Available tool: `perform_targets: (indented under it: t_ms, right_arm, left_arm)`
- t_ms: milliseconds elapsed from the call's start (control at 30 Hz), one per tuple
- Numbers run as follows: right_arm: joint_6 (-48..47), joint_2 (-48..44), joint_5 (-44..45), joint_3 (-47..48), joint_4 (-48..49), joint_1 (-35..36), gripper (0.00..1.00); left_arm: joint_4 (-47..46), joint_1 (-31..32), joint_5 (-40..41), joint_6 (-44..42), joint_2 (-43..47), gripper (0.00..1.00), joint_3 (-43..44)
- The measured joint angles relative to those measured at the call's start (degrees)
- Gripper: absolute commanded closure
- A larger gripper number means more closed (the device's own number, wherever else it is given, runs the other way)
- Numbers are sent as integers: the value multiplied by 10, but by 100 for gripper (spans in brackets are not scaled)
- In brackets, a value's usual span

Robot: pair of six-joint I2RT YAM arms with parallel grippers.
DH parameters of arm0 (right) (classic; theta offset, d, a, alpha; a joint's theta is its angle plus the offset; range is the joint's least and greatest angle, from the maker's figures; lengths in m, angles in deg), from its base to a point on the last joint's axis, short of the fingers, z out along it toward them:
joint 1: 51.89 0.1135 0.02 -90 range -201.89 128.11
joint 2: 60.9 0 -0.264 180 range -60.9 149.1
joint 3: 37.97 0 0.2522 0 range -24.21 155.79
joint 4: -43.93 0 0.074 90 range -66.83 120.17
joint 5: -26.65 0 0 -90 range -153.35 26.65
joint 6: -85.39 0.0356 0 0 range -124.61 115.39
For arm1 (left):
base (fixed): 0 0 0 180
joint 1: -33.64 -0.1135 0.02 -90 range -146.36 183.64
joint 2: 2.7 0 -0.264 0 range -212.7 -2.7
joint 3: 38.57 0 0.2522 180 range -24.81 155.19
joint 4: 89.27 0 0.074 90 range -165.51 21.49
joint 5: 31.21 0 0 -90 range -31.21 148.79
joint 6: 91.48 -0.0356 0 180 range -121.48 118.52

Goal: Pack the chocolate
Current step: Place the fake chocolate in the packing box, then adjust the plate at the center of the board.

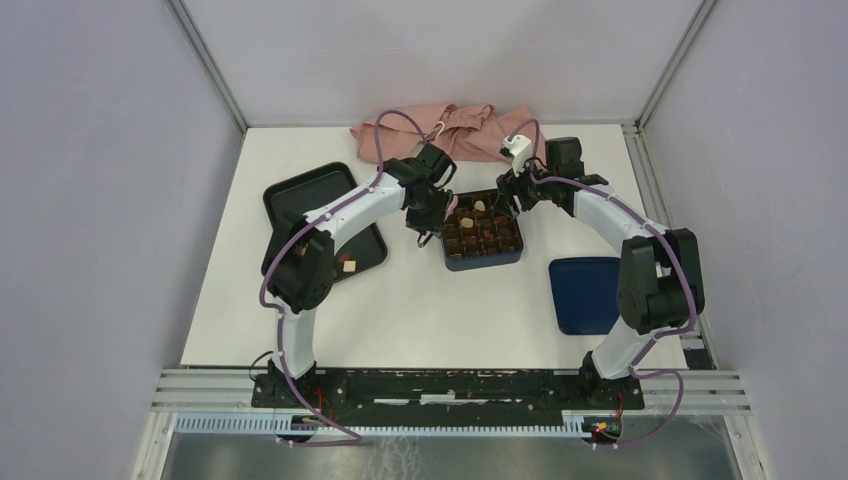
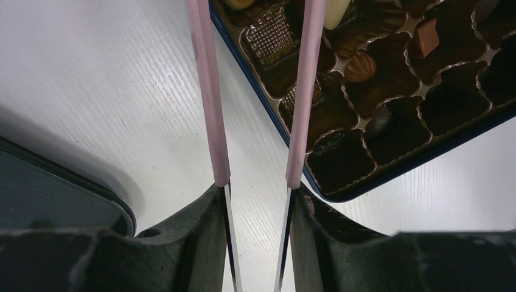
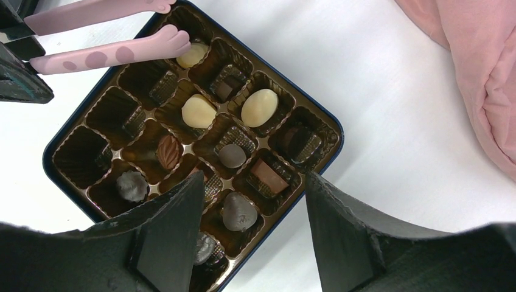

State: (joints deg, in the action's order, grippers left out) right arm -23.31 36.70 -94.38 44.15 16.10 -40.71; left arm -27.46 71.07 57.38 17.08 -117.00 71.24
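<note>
- The left end effector (image 2: 258, 196) was pinched on the pink tongs (image 3: 103, 56), one tong arm running along the inside of each finger.
- The tong tips stood slightly apart over a corner of the dark blue box (image 3: 47, 161). One tip lay against a cream-white piece (image 3: 191, 55) resting in its cell, and nothing sat between the tips.
- The right end effector (image 3: 252, 182) hovered over the opposite side of the box, its fingers spread wide and empty.
- Most of the chocolate (image 3: 259, 107) sat in the box's brown gridded insert: cream ovals, dark rounds and brown squares, with several cells bare.
- At least one pale piece (image 1: 348, 265) lay on the black tray (image 1: 300, 190) left of the box.
- A blue lid (image 1: 585, 293) rested on the worktop (image 1: 400, 310) to the right, and a pink cloth (image 1: 440, 125) lay behind.
</note>
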Motion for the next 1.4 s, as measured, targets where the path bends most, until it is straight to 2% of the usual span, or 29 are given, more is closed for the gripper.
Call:
perform_targets:
  t_ms: [133, 367, 467, 600, 800, 900, 1133, 1400]
  right_arm:
    - [0, 0, 0, 0, 0, -1, 33]
    - [0, 0, -3, 0, 0, -1, 33]
    - [0, 0, -8, 0, 0, -2, 33]
    - [0, 0, -15, 0, 1, -2, 32]
    - [0, 0, -23, 0, 2, -2, 33]
    - [0, 0, -27, 0, 2, -2, 32]
    - [3, 0, -35, 0, 2, -2, 33]
    - [-2, -1, -106, 0, 6, 0, 33]
  left_arm:
    - [2, 0, 0, 0, 0, 64, 0]
    - [-5, 0, -10, 0, 23, 66, -8]
    - [-15, 0, -19, 0, 79, 66, -41]
    - [-26, -16, -32, 1, 217, 66, -139]
    - [-23, -98, -56, 1, 356, 65, -281]
    - [11, -148, -63, 1, 388, 65, -329]
    - [78, -223, -50, 0, 389, 65, -336]
    - [86, -257, -84, 0, 410, 65, -356]
